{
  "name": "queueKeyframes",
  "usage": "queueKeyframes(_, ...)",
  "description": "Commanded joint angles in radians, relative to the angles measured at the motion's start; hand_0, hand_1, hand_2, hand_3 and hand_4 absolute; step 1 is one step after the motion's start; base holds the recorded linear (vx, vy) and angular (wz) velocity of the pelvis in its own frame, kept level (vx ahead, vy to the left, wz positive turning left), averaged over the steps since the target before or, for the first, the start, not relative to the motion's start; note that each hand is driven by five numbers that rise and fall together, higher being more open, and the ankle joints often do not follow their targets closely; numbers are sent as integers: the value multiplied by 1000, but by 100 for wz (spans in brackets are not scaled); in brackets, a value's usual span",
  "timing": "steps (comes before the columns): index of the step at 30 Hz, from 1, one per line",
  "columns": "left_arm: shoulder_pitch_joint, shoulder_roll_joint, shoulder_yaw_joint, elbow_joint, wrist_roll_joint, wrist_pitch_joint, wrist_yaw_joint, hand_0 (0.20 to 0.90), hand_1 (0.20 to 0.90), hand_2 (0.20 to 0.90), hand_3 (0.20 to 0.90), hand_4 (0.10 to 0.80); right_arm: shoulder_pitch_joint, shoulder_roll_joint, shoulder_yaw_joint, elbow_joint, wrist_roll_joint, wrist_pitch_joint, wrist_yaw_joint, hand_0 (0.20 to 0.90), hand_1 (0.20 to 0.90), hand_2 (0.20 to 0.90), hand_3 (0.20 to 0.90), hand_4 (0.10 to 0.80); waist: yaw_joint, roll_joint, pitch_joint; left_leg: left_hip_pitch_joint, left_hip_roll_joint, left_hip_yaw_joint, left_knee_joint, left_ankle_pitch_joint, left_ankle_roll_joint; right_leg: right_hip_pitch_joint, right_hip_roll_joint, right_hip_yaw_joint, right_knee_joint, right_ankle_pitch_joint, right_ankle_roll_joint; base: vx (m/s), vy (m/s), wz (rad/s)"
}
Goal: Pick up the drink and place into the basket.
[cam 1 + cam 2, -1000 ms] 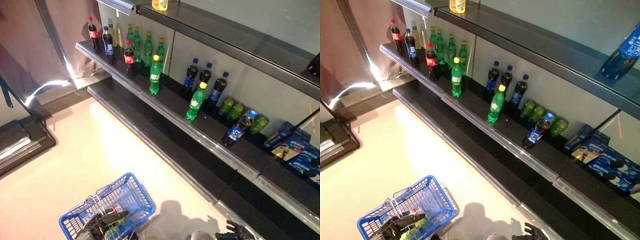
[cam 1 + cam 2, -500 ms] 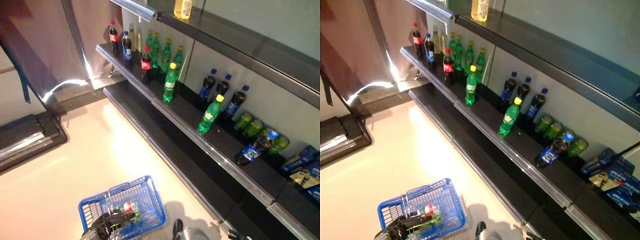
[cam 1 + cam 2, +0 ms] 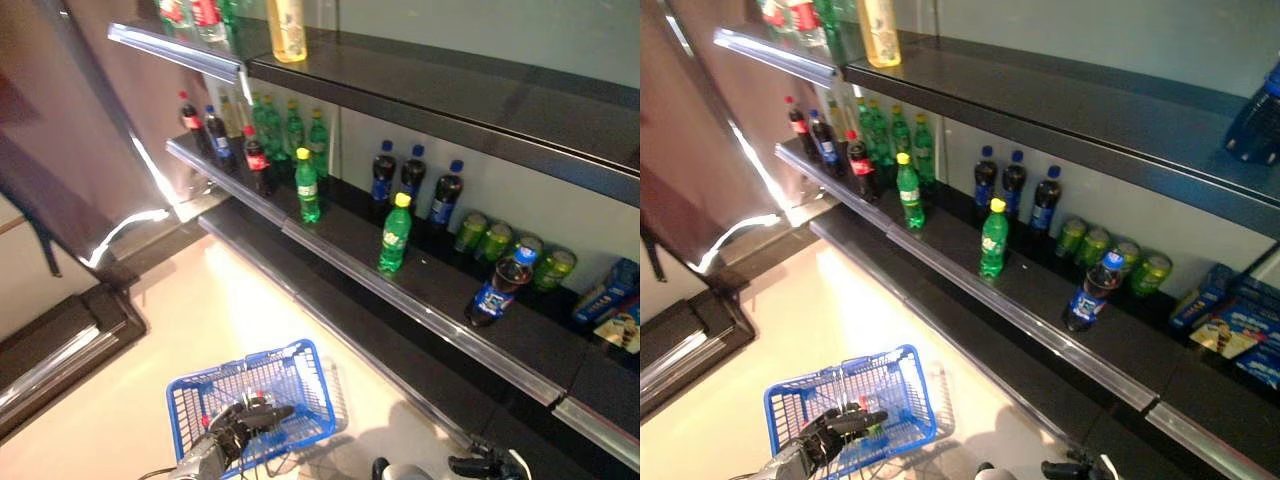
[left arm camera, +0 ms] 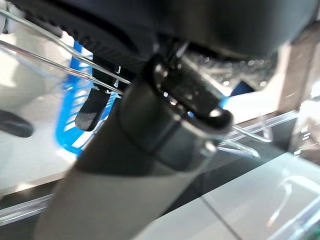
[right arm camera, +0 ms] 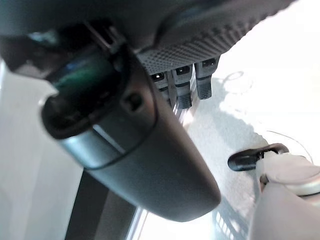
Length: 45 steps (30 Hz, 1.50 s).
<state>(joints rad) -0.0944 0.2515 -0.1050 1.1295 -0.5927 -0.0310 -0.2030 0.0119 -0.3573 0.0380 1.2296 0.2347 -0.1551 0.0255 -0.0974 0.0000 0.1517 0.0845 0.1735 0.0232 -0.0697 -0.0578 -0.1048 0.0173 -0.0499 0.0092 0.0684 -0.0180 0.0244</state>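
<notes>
Left eye view: a dark shelf (image 3: pixel 450 310) runs diagonally and carries upright bottles; two green bottles (image 3: pixel 395 233) stand at its front edge, three dark bottles (image 3: pixel 412 178) stand behind, four green cans lie at the back, and one dark bottle (image 3: pixel 497 288) stands in front of them. A blue basket (image 3: pixel 300 385) hangs above the pale floor (image 3: pixel 180 330), well apart from the shelf. The left hand (image 3: pixel 240 428) is curled round the wire handle over the basket; the right hand (image 3: pixel 480 466) shows at the lower edge, state unclear.

Right eye view: the drink (image 3: pixel 870 418) lies in the basket beneath the left hand, mostly hidden, so its long axis cannot be told.

Left wrist view: the wire handle (image 4: pixel 60 65) crosses the hand.

Right wrist view: the fingers (image 5: pixel 182 87) hang straight and hold nothing.
</notes>
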Motion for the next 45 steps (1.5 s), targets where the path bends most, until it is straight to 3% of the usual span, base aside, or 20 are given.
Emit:
queueKeyframes(1, -13, 34, 38, -106, -53, -96, -65, 300, 300, 300, 200, 100, 18, -29, 0, 14, -5, -24, -18, 827, 827, 827, 815, 715, 7, -8, -46, 15, -37, 14, 6, 95, 9, -14, -40, -49, 119, -68, 69, 303, 343, -96)
queueKeyframes(3, -13, 38, 38, -88, -18, -90, -64, 300, 300, 300, 200, 100, 36, -18, -10, 13, 24, -25, -26, 825, 825, 825, 812, 712, -7, -6, -50, 19, -46, 45, -18, 102, 11, -27, -61, -69, 138, -46, 93, 196, 234, -84)
queueKeyframes(5, -21, 48, 30, -40, -19, -115, -63, 300, 300, 300, 200, 100, 59, -4, -13, 5, 1, -51, -8, 829, 829, 829, 818, 718, -31, -15, -56, 19, -79, 50, -18, 85, 33, -35, -81, -54, 121, 5, 121, 132, 160, -51)
queueKeyframes(9, -33, 57, 35, -19, -50, -133, -50, 300, 300, 300, 200, 100, 57, -1, 2, 4, -24, -51, -4, 832, 832, 832, 820, 720, -40, -11, -52, 24, -106, 61, -18, 60, 62, -41, -79, -6, 89, 5, 127, 103, 158, -45)
queueKeyframes(11, -28, 60, 38, -15, -38, -138, -62, 300, 300, 300, 200, 100, 54, 1, 2, 14, -31, -58, 4, 829, 829, 829, 818, 718, -33, -15, -52, 28, -114, 78, -17, 52, 72, -38, -83, -10, 84, 13, 133, 65, 93, -95)
queueKeyframes(14, -13, 69, 59, -29, -33, -129, -62, 300, 300, 300, 200, 100, 43, 13, 8, 8, -28, -50, 8, 829, 829, 829, 818, 718, -19, -24, -51, 42, -122, 150, -18, 37, 75, -36, -98, -84, 71, 42, 153, 31, 25, -89)
queueKeyframes(15, -6, 77, 70, -37, -36, -127, -56, 300, 300, 300, 200, 100, 38, 18, 13, 5, -47, -45, 15, 832, 832, 832, 820, 720, -10, -31, -52, 46, -120, 206, -18, 32, 70, -36, -108, -156, 50, 68, 164, 7, -29, -101)
queueKeyframes(17, -2, 87, 77, -44, -27, -122, -51, 300, 300, 300, 200, 100, 31, 23, 21, 4, -37, -36, 14, 832, 832, 832, 820, 720, -1, -37, -53, 53, -118, 259, -18, 29, 67, -45, -117, -222, 38, 96, 174, -7, -58, -87)
queueKeyframes(19, -5, 96, 77, -62, -17, -110, -37, 300, 300, 300, 200, 100, 19, 28, 30, 1, -15, -16, 13, 832, 832, 832, 820, 720, 4, -36, -51, 63, -112, 302, -18, 29, 70, -62, -116, -255, 51, 98, 171, -14, -143, -87)
queueKeyframes(23, -20, 93, 96, -30, -12, -118, -30, 300, 300, 300, 200, 100, 18, 38, 36, 18, -24, -21, 28, 829, 829, 829, 818, 718, -1, -29, -52, 41, -80, 336, 79, 30, 58, -25, -75, -241, 40, 19, 111, 2, -225, -37)
queueKeyframes(24, -18, 92, 99, -25, -11, -119, -32, 300, 300, 300, 200, 100, 18, 37, 37, 19, -27, -19, 30, 829, 829, 829, 818, 718, -2, -30, -52, 31, -74, 340, 105, 25, 54, -21, -72, -238, 40, 16, 105, 31, -239, -10)
queueKeyframes(25, -11, 88, 104, -15, -11, -123, -36, 300, 300, 300, 200, 100, 19, 33, 40, 20, -26, -14, 30, 829, 829, 829, 818, 718, -3, -30, -47, -8, -40, 339, 220, 81, 20, -1, -56, -237, 29, 10, 79, 22, -202, -5)
queueKeyframes(27, -1, 81, 102, -13, -25, -124, -50, 300, 300, 300, 200, 100, 18, 20, 45, 16, -27, -13, 34, 832, 832, 832, 820, 720, 5, -27, -35, -87, -15, 288, 358, 176, -22, 25, -39, -226, 15, 6, 50, 20, -136, -1)
queueKeyframes(29, 2, 73, 102, -13, -27, -120, -61, 300, 300, 300, 200, 100, 7, 8, 52, 14, -19, 2, 23, 827, 827, 827, 815, 715, 15, -28, -31, -127, 13, 248, 366, 191, -27, 47, -42, -196, 5, -1, 39, 53, 45, -16)
queueKeyframes(31, 3, 62, 98, -2, -24, -120, -85, 300, 300, 300, 200, 100, -7, -6, 38, 37, -11, -4, 23, 829, 829, 829, 818, 718, 14, -25, -41, -57, 13, 230, 202, 138, 2, 54, -58, -177, -15, 7, 54, 136, 238, -61)
queueKeyframes(32, 7, 51, 83, -15, -29, -115, -82, 300, 300, 300, 200, 100, -16, -19, 32, 51, -20, -12, 23, 829, 829, 829, 818, 718, 18, -12, -45, -19, -7, 186, 117, 118, 10, 54, -65, -162, -22, 10, 62, 167, 305, -58)
queueKeyframes(35, 10, 38, 56, -45, -35, -88, -81, 300, 300, 300, 200, 100, -27, -43, 17, 55, -12, 0, 1, 827, 827, 827, 815, 715, 18, 18, -58, 9, -25, 138, 26, 114, 1, 40, -77, -150, -17, 9, 73, 106, 321, -39)
queueKeyframes(38, -7, 41, 37, -8, -19, -88, -104, 300, 300, 300, 200, 100, -28, -44, -5, 60, 33, 1, -26, 825, 825, 825, 812, 712, 1, 30, -63, 21, -27, 176, -18, 118, -3, 37, -102, -181, -1, 3, 97, 131, 308, -37)
queueKeyframes(40, -5, 55, 54, 25, -44, -96, -107, 300, 300, 300, 200, 100, -7, -30, -13, 52, 2, -18, -4, 832, 832, 832, 820, 720, -14, 22, -70, 33, -46, 200, -18, 99, 9, 43, -124, -181, -14, 19, 123, 148, 177, -6)
queueKeyframes(45, -4, 62, 66, 30, -74, -103, -96, 300, 300, 300, 200, 100, 2, -14, -8, 59, -4, -24, 12, 832, 832, 832, 820, 720, -3, 5, -83, 36, -55, 230, -18, 82, 24, 54, -138, -199, -53, 44, 139, 54, 21, -6)
